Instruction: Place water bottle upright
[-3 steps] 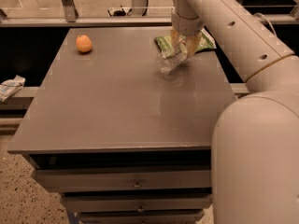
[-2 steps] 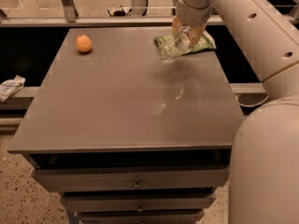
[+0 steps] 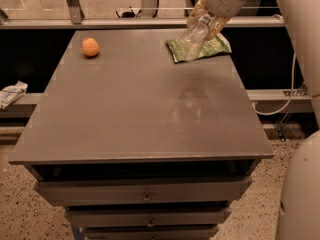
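The water bottle (image 3: 192,40) is a clear ribbed plastic bottle. It hangs tilted in the air above the far right of the grey table (image 3: 125,109), its upper end in my gripper (image 3: 204,18) and its bottom pointing down and left. My gripper is shut on the bottle's top end, near the table's far right corner. The bottle is clear of the tabletop. It overlaps a green bag behind it in the view.
A green snack bag (image 3: 202,48) lies flat at the table's far right. An orange fruit (image 3: 90,47) sits at the far left. My white arm (image 3: 300,44) runs down the right side. Drawers (image 3: 145,196) are below the tabletop. A rail runs behind the table.
My gripper has lifted the bottle up. The bottle is now higher above the table, still tilted.
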You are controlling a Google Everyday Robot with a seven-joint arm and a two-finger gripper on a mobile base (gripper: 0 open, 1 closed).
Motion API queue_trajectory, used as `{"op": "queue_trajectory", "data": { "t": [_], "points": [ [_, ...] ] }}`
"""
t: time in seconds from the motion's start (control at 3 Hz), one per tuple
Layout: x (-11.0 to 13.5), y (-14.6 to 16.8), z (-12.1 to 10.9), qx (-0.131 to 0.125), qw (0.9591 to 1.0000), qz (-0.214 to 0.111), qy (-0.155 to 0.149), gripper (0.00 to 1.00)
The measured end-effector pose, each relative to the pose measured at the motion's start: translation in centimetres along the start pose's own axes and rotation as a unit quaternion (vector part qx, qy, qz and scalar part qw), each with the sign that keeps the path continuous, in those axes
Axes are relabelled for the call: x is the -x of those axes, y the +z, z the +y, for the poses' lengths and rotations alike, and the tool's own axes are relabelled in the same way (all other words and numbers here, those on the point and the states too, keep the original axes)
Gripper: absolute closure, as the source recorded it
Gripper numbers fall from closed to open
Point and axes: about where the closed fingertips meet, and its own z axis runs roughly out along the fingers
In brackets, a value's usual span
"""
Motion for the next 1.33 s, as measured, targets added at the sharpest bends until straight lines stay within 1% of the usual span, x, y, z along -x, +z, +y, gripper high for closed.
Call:
{"op": "queue_trajectory", "data": {
  "t": [0.33,0.67,1.0,1.33],
  "points": [
    [0.0,-1.8,-0.4,-0.061,0.9957,-0.014,-0.069,1.0],
    [-0.5,-4.2,-0.2,-0.095,0.9843,0.018,-0.148,1.0],
    [0.3,-3.9,-0.1,-0.117,0.9644,0.05,-0.232,1.0],
    [0.3,-3.4,0.0,-0.132,0.9479,0.082,-0.278,1.0]
  ]
}}
